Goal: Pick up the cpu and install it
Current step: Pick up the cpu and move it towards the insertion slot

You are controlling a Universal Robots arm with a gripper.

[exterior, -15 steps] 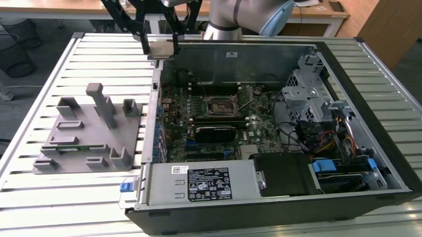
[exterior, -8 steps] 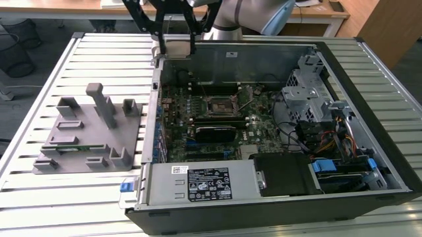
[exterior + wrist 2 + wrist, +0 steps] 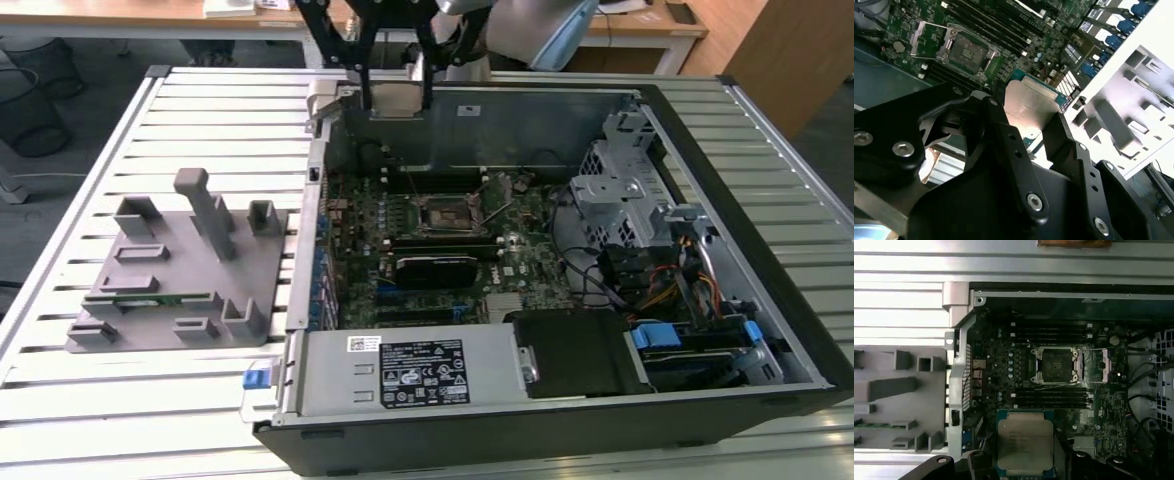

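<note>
Since your gripper (image 3: 395, 92) is shut onto the cpu (image 3: 396, 103), chip pinched by two opposite edges btwn the fingers, the relation that counts is cpu vs the open socket (image 3: 447, 212). Ext. view: cpu hangs at upper centre of frame, over the back wall of the case (image 3: 534, 120); socket sits lower, mid-frame, a bit toward the exterior view's right, well apart. Chip is square, so no long axis; in the first wrist view its edges look approx parallel to the socket frame. Grey fixture (image 3: 174, 270) lies off at frame left.
</note>
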